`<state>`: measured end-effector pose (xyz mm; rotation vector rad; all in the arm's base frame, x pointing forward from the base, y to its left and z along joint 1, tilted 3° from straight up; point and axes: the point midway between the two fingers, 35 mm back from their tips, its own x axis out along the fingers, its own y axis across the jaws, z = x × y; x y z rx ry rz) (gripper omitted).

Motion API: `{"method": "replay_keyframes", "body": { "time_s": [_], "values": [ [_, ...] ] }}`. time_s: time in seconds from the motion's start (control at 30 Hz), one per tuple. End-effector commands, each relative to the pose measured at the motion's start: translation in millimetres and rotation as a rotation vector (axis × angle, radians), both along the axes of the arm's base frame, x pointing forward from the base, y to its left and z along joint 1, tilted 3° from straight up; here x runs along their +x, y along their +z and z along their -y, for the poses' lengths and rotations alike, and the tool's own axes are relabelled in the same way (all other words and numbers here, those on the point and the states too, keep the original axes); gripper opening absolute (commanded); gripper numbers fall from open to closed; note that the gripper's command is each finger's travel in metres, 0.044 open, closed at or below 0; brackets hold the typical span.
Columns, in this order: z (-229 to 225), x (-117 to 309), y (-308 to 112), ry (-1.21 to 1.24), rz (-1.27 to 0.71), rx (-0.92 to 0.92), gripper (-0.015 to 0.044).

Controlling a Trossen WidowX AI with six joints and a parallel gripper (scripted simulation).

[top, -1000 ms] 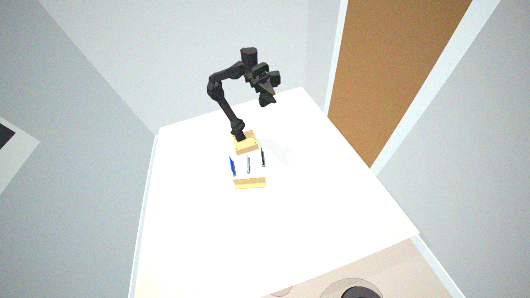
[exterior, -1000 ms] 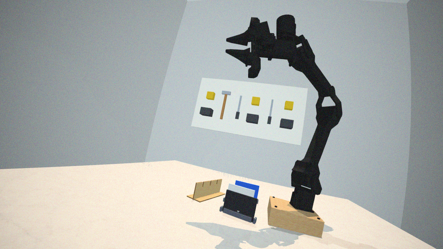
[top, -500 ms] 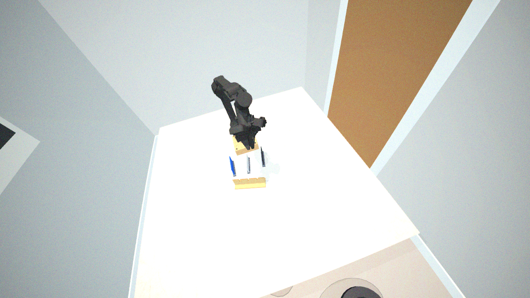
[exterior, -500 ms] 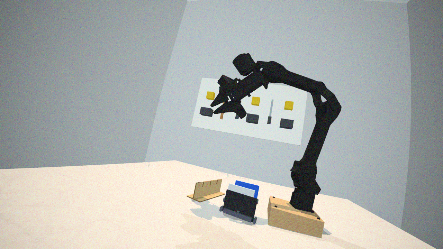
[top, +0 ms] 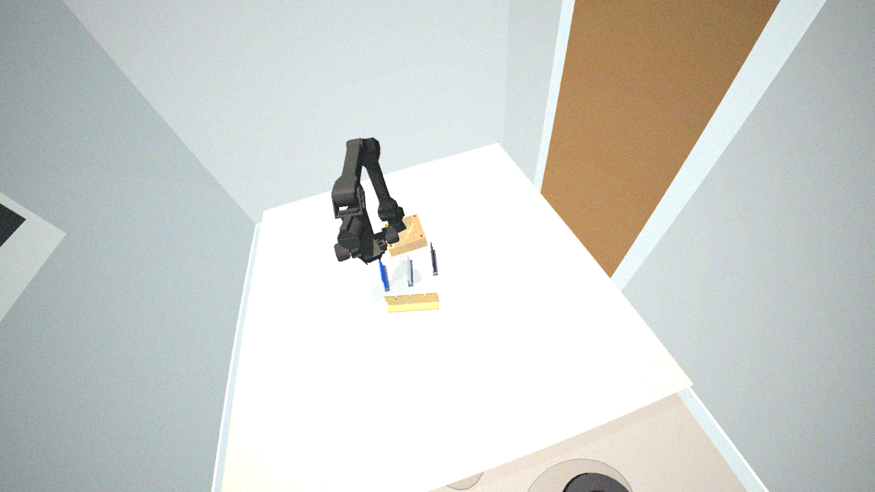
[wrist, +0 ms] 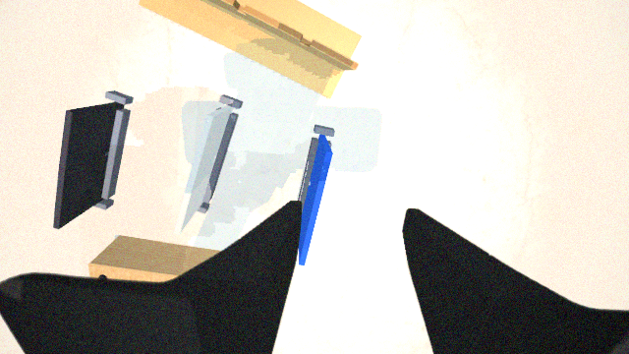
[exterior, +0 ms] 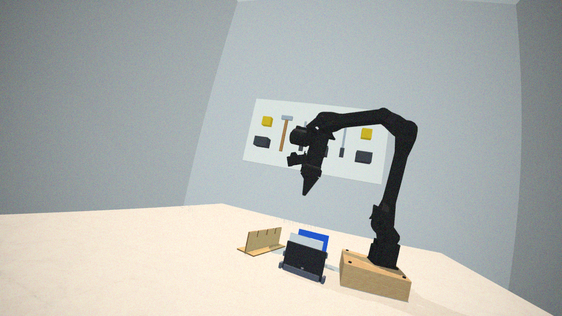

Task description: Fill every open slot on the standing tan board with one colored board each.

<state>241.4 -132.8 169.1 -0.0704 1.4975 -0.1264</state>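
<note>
Tan board (top: pixel 412 303) (exterior: pixel 264 239) (wrist: pixel 295 41), flat-faced with 3 narrow slots, stands beyond the spread, wedge-fingered end effector (top: pixel 380 251) (exterior: pixel 304 194) (wrist: pixel 353 215).

"How's the light from above?"

"Harsh. The broad, pale rectangular desk (top: pixel 489 342) (exterior: pixel 117 267) (wrist: pixel 491 147) is blown out to near white there, most of its grain lost."

"And from the side?"

"Softer: a warm cream surface, while the black jointed arm (exterior: pixel 397 165) is almost a silhouette. The grey walls (exterior: pixel 117 98) darken toward both sides and look grainy."

"Any shadows?"

"In the wrist view, pale blue-grey patches with ragged edges, plus a darker one across the tan slotted wooden board (wrist: pixel 275 39)."

"Blur?"

"Little; outlines look fairly crisp, though fine speckle covers all three views."
</note>
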Motion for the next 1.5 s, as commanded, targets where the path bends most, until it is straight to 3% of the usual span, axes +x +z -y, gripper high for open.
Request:
{"method": "replay_keyframes", "body": {
  "time_s": [0.0,0.27,0.5,1.47],
  "values": [
    [5,-25,-15,-0.172,-0.081,0.098,0.0185],
    [5,-26,-17,-0.179,-0.084,0.102,0.0185],
    [0,-29,-81,-0.179,-0.084,0.102,0.0185],
    [5,-29,-119,-0.179,-0.084,0.102,0.0185]
  ]
}}
